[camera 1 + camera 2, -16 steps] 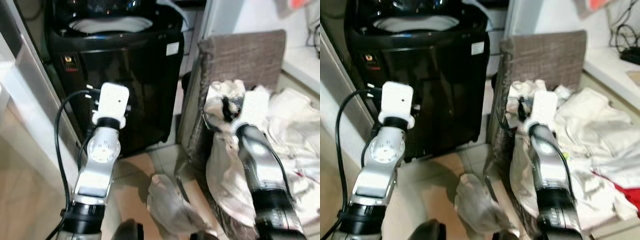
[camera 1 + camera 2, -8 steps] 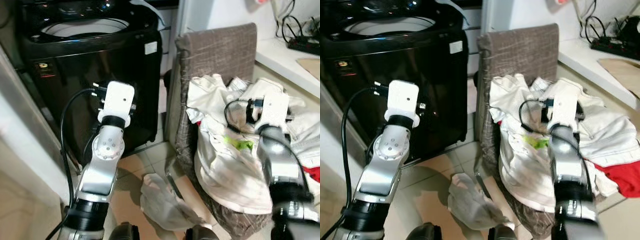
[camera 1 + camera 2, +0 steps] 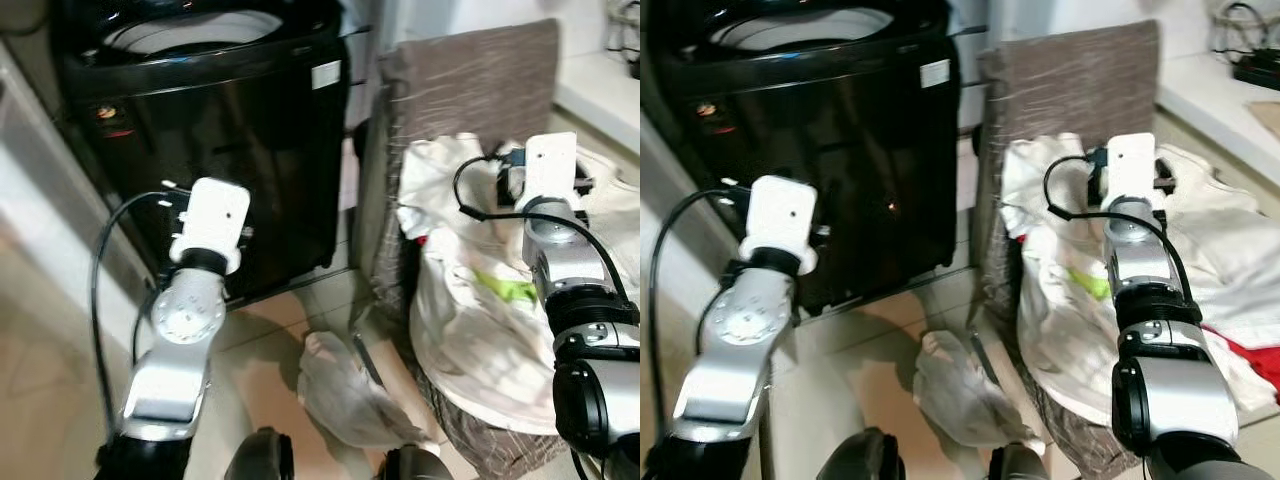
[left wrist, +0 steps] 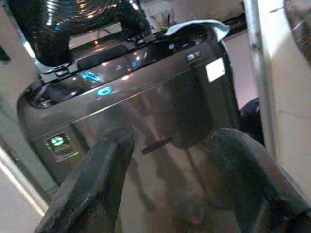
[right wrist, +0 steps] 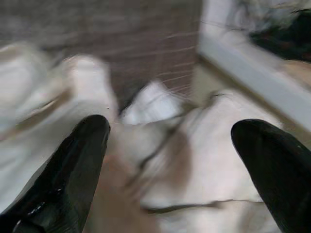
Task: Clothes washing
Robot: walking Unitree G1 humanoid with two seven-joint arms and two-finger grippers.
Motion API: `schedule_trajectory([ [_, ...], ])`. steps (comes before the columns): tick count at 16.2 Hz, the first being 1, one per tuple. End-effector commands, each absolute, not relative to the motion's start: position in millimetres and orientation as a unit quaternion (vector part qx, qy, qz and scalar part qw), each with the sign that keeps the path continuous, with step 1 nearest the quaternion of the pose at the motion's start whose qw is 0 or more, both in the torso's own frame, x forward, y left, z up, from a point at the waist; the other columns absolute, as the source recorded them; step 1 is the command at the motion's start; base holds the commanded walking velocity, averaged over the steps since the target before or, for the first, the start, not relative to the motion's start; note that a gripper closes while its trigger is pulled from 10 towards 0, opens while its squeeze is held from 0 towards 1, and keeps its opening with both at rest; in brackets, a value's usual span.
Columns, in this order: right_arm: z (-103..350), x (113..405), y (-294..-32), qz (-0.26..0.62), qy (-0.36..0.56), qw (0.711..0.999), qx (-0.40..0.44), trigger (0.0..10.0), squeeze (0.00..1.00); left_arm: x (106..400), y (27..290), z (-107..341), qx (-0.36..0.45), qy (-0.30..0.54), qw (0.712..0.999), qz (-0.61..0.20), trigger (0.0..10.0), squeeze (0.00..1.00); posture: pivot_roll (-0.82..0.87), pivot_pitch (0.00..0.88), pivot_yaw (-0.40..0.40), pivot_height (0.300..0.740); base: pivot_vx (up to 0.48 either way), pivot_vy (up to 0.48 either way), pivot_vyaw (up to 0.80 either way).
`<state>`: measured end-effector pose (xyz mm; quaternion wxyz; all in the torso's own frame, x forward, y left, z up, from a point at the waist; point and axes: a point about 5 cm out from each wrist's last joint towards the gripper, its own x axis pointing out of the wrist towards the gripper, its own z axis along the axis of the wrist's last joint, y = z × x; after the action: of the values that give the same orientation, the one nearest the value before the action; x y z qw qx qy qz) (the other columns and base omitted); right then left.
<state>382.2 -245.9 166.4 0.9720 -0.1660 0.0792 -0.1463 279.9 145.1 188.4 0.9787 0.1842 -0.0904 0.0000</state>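
a black top-loading washing machine (image 3: 215,130) stands at the left with its lid up and its pale drum rim showing. just beside it on the right is a grey-brown woven fabric chair (image 3: 470,90), and a heap of white clothes with a bright green patch and a bit of red (image 3: 1080,300) is piled on the seat and spills over its front edge. a crumpled grey plastic bag (image 3: 345,390) lies on the tiled floor between machine and chair.

the right end effector (image 5: 180,160) hovers just above the heap, its two black fingers spread wide with nothing between them (this wrist view is blurred, so the arm is likely moving). the left end effector (image 4: 170,184) is raised in front of the machine's dark front panel, fingers also spread and empty.

compared with a second ago, the head camera has swung and the right arm has moved sideways across the pile at about the same height, without any garment. no clothing has been picked up yet, so loading has not started.
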Motion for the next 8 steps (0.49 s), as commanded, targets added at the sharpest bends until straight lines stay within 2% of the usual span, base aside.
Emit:
schedule_trajectory([
  [1, 172, 383, -243, -0.127, 0.079, 0.973, -0.173, 10.0, 0.00, 277, 148, 194, 0.190, -0.094, 0.977, 0.003, 10.0, 0.00, 0.13, 0.142, 0.019, 0.699, 0.000, 0.000, 0.00],
  [3, 168, 379, -251, -0.104, 0.095, 0.969, -0.202, 10.0, 0.00, 274, 150, 199, 0.188, -0.096, 0.977, 0.011, 10.0, 0.00, 0.12, 0.140, -0.001, 0.699, 0.000, 0.000, 0.00],
  [6, 143, 368, -275, -0.125, 0.156, 0.956, -0.214, 10.0, 0.00, 272, 140, 195, 0.166, -0.080, 0.983, -0.009, 10.0, 0.00, 0.09, 0.159, 0.000, 0.699, 0.000, 0.000, 0.00],
  [7, 136, 365, -281, -0.138, 0.174, 0.952, -0.211, 10.0, 0.00, 268, 128, 192, 0.144, -0.068, 0.985, -0.074, 10.0, 0.00, 0.10, 0.171, 0.006, 0.699, 0.000, 0.000, 0.00],
  [8, 131, 362, -284, -0.143, 0.185, 0.949, -0.211, 10.0, 0.00, 260, 115, 188, 0.124, -0.052, 0.976, -0.171, 10.0, 0.00, 0.11, 0.182, 0.012, 0.699, 0.000, 0.000, 0.00],
])
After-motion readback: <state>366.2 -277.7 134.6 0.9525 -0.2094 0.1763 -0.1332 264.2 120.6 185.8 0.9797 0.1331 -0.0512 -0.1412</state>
